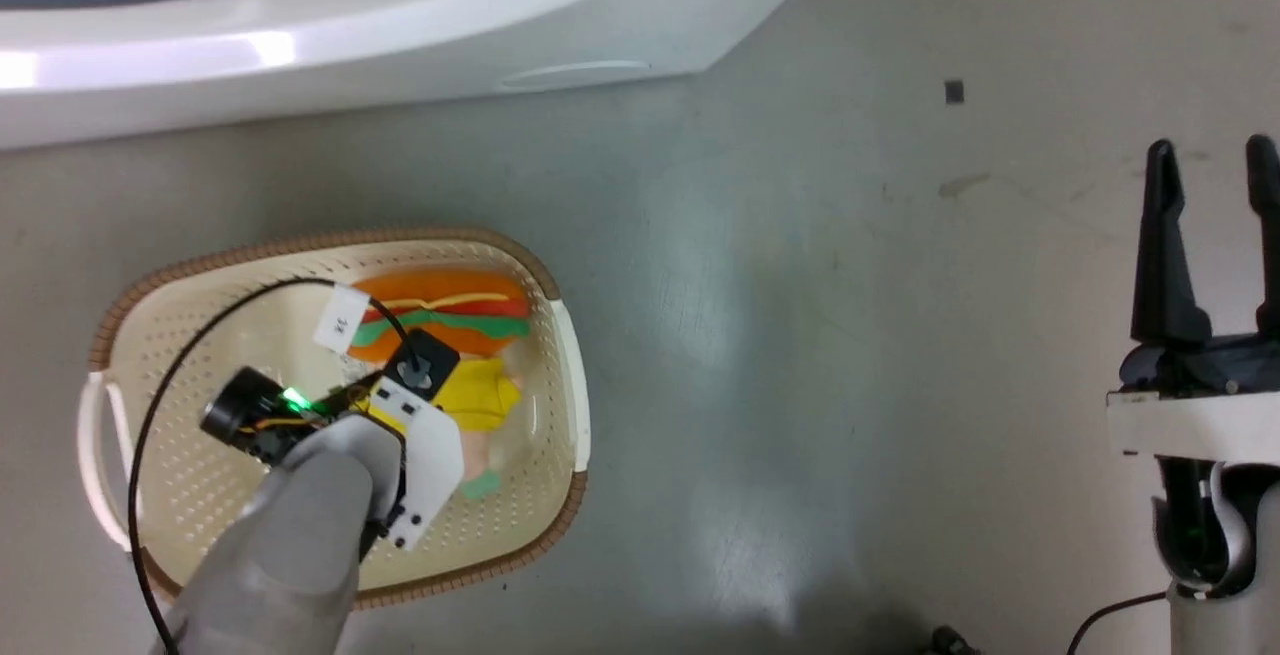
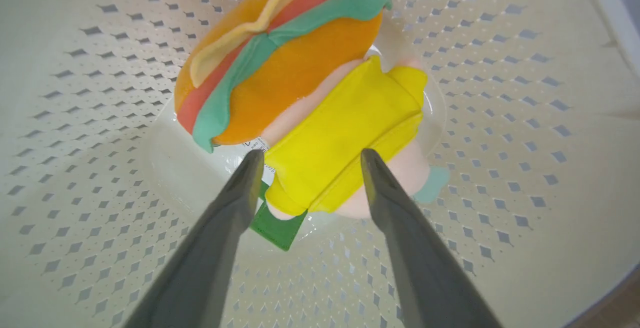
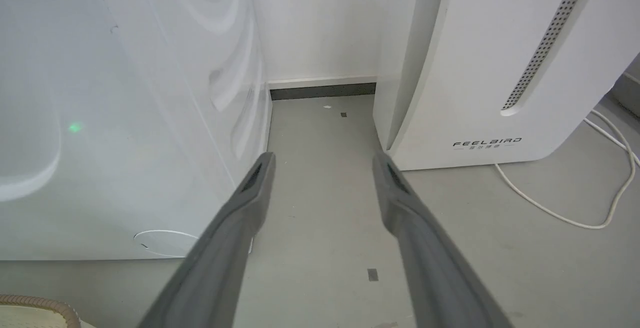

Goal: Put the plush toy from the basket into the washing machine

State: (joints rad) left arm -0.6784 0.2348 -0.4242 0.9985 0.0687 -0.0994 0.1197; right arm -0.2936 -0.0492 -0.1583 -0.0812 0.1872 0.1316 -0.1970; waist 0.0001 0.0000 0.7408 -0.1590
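Left gripper [image 2: 311,165]: fingers spread wide, gripping nothing, above the toy's yellow torso.
Place: toy lies on the basket [image 2: 500,92] floor.
Handling: probably light, soft and squashy; pinch the narrow torso, not the broad bun head.

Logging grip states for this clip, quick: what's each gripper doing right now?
Left gripper: open, above the plush toy in the basket, not clamped.
Right gripper: open, empty, above the floor.
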